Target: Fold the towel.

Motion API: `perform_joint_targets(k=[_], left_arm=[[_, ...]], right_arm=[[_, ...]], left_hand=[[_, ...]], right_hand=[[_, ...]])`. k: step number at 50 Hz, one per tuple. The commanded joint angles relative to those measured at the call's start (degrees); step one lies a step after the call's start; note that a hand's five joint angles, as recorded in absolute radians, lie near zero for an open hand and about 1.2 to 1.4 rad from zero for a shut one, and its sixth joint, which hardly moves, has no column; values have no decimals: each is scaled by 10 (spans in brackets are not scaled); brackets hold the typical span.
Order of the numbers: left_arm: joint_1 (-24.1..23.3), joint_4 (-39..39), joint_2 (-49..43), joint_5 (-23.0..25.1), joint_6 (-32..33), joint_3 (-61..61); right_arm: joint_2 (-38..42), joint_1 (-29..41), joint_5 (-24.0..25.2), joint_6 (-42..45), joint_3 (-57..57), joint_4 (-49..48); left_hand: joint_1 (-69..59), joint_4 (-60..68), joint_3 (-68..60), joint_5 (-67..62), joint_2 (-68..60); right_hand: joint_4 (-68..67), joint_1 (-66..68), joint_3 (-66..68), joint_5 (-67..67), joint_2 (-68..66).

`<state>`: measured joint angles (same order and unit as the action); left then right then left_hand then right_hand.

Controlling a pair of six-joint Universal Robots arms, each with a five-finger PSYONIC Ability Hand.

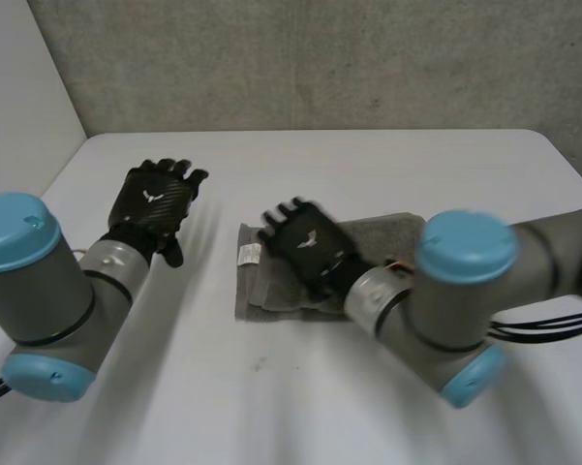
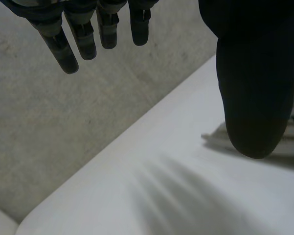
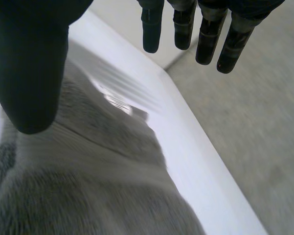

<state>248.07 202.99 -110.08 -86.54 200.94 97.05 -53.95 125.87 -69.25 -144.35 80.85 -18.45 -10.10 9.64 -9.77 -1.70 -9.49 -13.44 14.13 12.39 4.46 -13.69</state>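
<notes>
- Here in the head view, the grey towel [image 1: 271,286] lies folded on the white counter [image 1: 387,165]. A small white label [image 1: 249,255] sits at the towel's edge nearest the left arm. The right hand [image 1: 305,247] is over the towel, back upward. The left hand [image 1: 158,201] is well apart from the towel on the label's side, above bare counter.
- In the left wrist view, the left hand [image 2: 249,73] is released, its fingers [image 2: 71,44] straight and spread from the thumb, grasping nothing. Bare counter [image 2: 151,196] lies under it, with a concrete wall [image 2: 63,127] beyond.
- In the right wrist view, the right hand [image 3: 32,63] is likewise released, fingers [image 3: 208,36] straight, thumb apart, nothing between them. The towel [image 3: 88,191] lies under its palm; whether they touch I cannot tell. The label [image 3: 120,104] shows at the towel's edge toward the fingertips, with a strip of counter [image 3: 200,166] just beside the towel.
</notes>
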Motion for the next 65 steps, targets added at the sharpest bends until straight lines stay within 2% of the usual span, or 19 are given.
perform_joint_targets(k=[1,6,13,15,16,17,19,20,22,23,31,42,49,55,59,60,61,62,65], left_arm=[[-49,0,-40,0,-76,-77],[-87,-2,-94,-2,-94,-124],[-114,-1,-167,-32,-92,-155],[-116,-1,-190,-36,-92,-158],[-116,-1,-190,-36,-92,-158],[-120,-1,-195,-37,-91,-158],[-122,-2,-196,-37,-91,-155],[-123,-2,-193,-37,-91,-151],[-123,-3,-188,-38,-92,-147],[-123,-4,-178,-39,-92,-143],[-120,-6,-97,-50,-93,-104],[-81,-7,26,-65,-92,-51],[-51,-6,70,-65,-92,-21],[-49,-6,72,-65,-95,-13],[-50,-3,58,-63,-97,-17],[-50,-3,58,-63,-97,-17],[-53,-1,50,-62,-95,-21],[-53,-1,50,-62,-95,-21],[-58,0,28,-61,-97,-34]], right_arm=[[-93,-113,2,-150,49,82],[-109,-186,13,-179,89,127],[-108,-275,17,-95,167,127],[-106,-287,17,-75,178,120],[-102,-296,17,-59,186,105],[-102,-296,17,-59,186,105],[-92,-306,17,-41,199,63],[-92,-306,17,-41,199,62],[-82,-306,17,-36,198,29],[-82,-306,17,-36,198,29],[-89,-290,5,-50,157,13],[-97,-121,-6,-101,35,19],[-10,30,5,-81,-18,21],[56,55,1,-59,-44,20],[52,51,-10,-62,-48,22],[41,48,-10,-69,-44,23],[41,48,-10,-69,-44,23],[18,48,-11,-82,-36,22],[-33,32,-16,-133,-17,21]], left_hand=[[-6,11,-9,10,-12],[-13,18,-16,3,-19],[-13,18,-16,3,-19],[-13,18,-16,3,-19],[-13,18,-16,3,-19],[-13,18,-16,3,-19],[-13,18,-16,3,-19],[-13,18,-16,3,-19],[-11,16,-15,5,-17],[-11,16,-15,5,-17],[-6,11,-9,10,-12],[-3,7,-6,13,-9],[-3,7,-6,13,-9],[-3,7,-6,13,-9],[-3,7,-6,13,-9],[-3,7,-6,13,-9],[-3,7,-6,13,-9],[-3,7,-6,13,-9],[-4,9,-8,11,-11]], right_hand=[[34,-41,-24,-45,37],[34,-41,-24,-45,37],[34,-41,-24,-45,37],[-49,42,59,39,-46],[-160,154,171,150,-158],[-162,155,172,151,-159],[-414,407,425,404,-412],[-416,409,426,405,-413],[-664,657,675,654,-662],[-666,659,676,655,-663],[-666,659,676,655,-663],[-666,659,676,655,-663],[-666,659,676,655,-663],[-666,659,676,655,-663],[-655,648,665,644,-652],[-336,329,347,326,-334],[-333,326,344,323,-331],[-15,8,26,5,-13],[34,-40,-23,-44,36]])
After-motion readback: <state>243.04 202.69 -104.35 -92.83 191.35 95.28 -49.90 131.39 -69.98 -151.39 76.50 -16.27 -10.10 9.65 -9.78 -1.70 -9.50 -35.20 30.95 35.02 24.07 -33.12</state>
